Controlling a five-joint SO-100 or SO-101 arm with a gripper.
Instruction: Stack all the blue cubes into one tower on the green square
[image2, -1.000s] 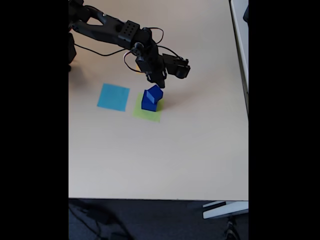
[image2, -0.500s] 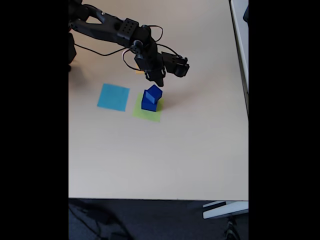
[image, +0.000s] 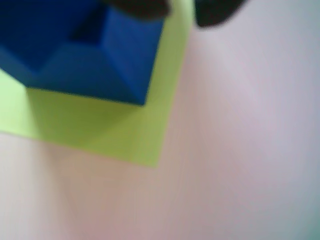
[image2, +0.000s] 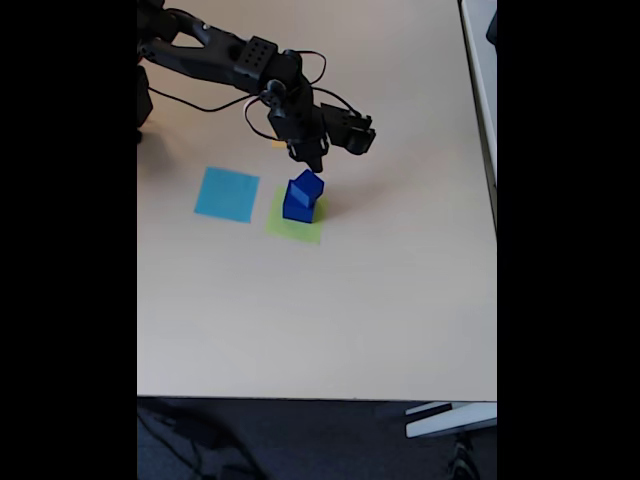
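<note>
In the fixed view two blue cubes (image2: 301, 199) stand stacked on the green square (image2: 293, 228), the smaller one on top and turned askew. My gripper (image2: 318, 164) hangs just above and behind the stack, clear of it. In the wrist view the blue cubes (image: 85, 55) fill the upper left, resting on the green square (image: 125, 137). At the top edge my gripper (image: 182, 12) shows as two dark fingertips (image: 217, 12) a little apart, open, with nothing between them.
A flat light-blue paper square (image2: 227, 194) lies just left of the green one. The beige table (image2: 330, 310) stretches bare toward its front edge. Black cables (image2: 255, 110) loop beside the arm at the back.
The gripper has moved slightly left. The top cube has shifted slightly left.
</note>
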